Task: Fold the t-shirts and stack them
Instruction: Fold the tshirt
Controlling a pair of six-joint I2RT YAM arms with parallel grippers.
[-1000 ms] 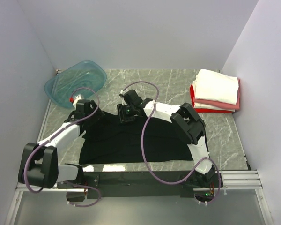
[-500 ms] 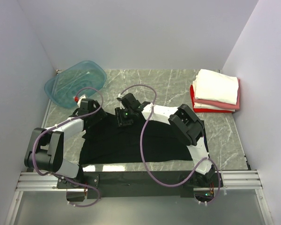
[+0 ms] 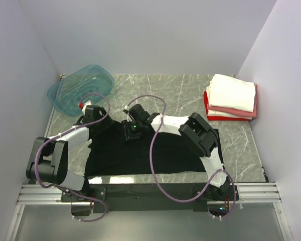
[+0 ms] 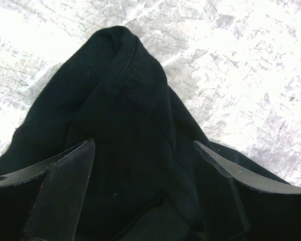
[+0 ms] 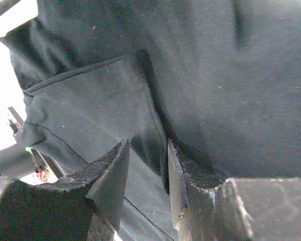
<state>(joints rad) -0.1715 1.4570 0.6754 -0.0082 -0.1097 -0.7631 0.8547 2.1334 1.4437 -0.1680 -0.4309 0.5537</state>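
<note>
The large black t-shirt (image 3: 145,150) lies spread on the near middle of the marble table, its far left part bunched up. My left gripper (image 3: 94,119) is over the shirt's far left corner. In the left wrist view it (image 4: 143,150) is wide open, with a hump of black cloth (image 4: 120,100) between the fingers (image 4: 65,175) and nothing clamped. My right gripper (image 3: 133,128) is low over the shirt's far edge. In the right wrist view it (image 5: 148,155) stands narrowly open, with a folded hem of the shirt (image 5: 90,105) running into the gap. White, pink and red folded shirts (image 3: 232,96) are stacked at far right.
A translucent teal tub (image 3: 80,88) sits at the far left corner, just beyond my left gripper. Walls close in on the left, back and right. Purple cables loop over both arms. The table's bare marble (image 3: 180,90) shows behind the shirt.
My right gripper has moved left and nearer along the shirt's far edge. My left arm has swung its elbow inward, its gripper staying over the bunched far left corner.
</note>
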